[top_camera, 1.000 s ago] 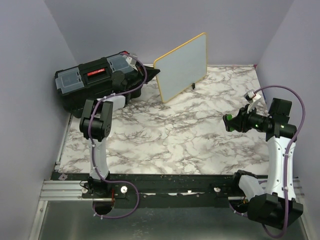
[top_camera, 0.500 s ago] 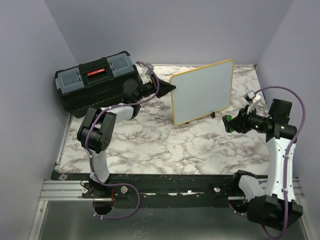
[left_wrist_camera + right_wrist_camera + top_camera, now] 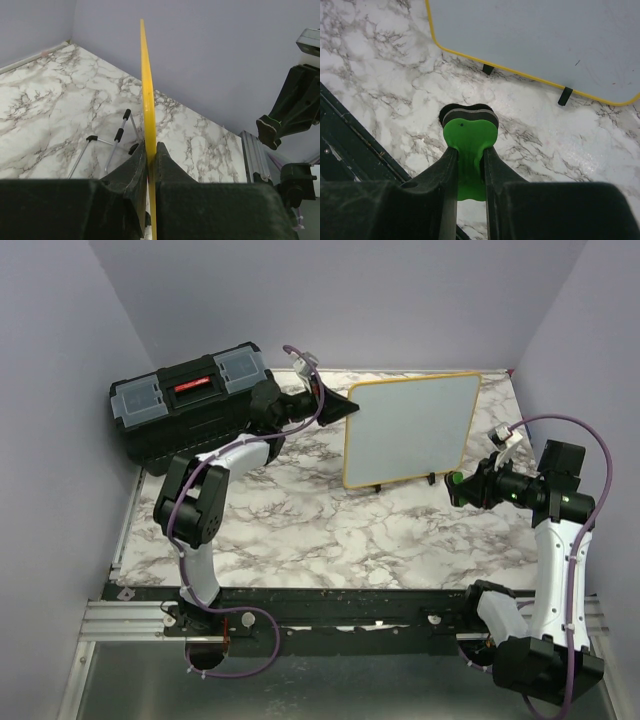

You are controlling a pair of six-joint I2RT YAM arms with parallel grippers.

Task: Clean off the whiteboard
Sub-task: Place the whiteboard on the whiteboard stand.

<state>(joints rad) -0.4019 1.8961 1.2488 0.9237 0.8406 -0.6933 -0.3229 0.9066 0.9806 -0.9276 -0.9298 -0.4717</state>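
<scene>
**Whiteboard clamped upright at centre right of the marble top**

We see pale lavender walls [image 3: 400,300] closing the cell on three sides. Below them a white table [image 3: 330,530] with grey marble veining fills the middle of the top view, and a ribbed aluminium rail [image 3: 120,615] runs along its bottom edge.

A black toolbox [image 3: 185,405] with grey lid compartments sits in the upper left. We cannot read the red label on its lid at this size.

The whiteboard [image 3: 410,430] stands upright just right of centre in the upper half. It has a yellow frame, and we cannot tell whether its black feet [image 3: 565,96] touch the marble or sit just above it. Its face is plain pale grey, with a few faint specks towards the right in the right wrist view.

The left gripper [image 3: 352,407] is pinched tight on the board's left edge. In its own view the yellow frame runs straight up between the two closed fingers [image 3: 135,165].

The right gripper [image 3: 462,487], at the right of the frame, is closed firmly on a green eraser [image 3: 469,134]. The eraser sits near the board's lower right corner, apart from it.
</scene>
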